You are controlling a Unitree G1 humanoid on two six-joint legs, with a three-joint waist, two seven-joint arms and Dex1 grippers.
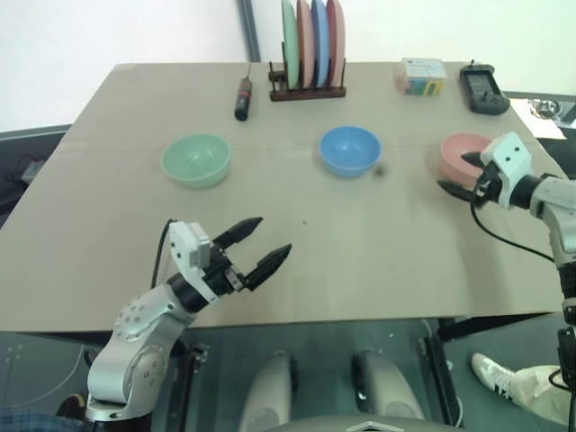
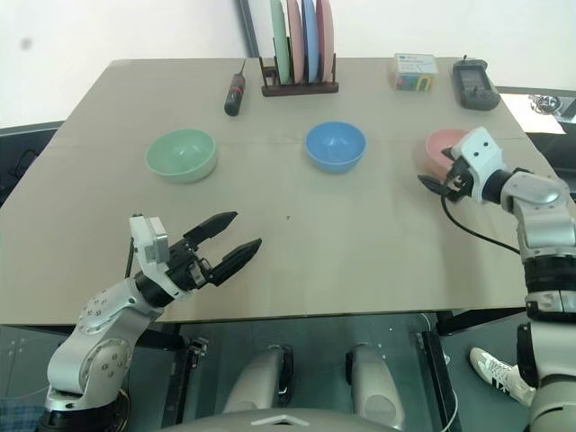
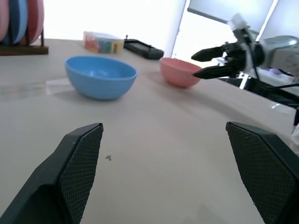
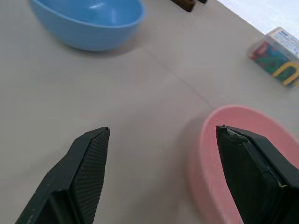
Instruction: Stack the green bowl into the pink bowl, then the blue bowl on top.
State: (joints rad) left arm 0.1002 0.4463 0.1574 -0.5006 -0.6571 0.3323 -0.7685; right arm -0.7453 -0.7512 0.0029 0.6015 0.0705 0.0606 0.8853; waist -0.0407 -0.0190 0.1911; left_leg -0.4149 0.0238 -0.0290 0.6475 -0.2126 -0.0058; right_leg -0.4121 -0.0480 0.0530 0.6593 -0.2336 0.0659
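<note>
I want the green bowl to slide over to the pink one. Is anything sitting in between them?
Yes. The blue bowl sits on the table between the green bowl and the pink bowl, so the green one must go over or around it.

A wide beige counter (image 1: pixel 360 261) stands before a plain white wall (image 1: pixel 108 36) with 1 dark vertical strip (image 1: pixel 249 27), and the floor (image 1: pixel 27 360) below it is dark and glossy, while bright daylight comes from a window (image 3: pixel 224 18).
</note>
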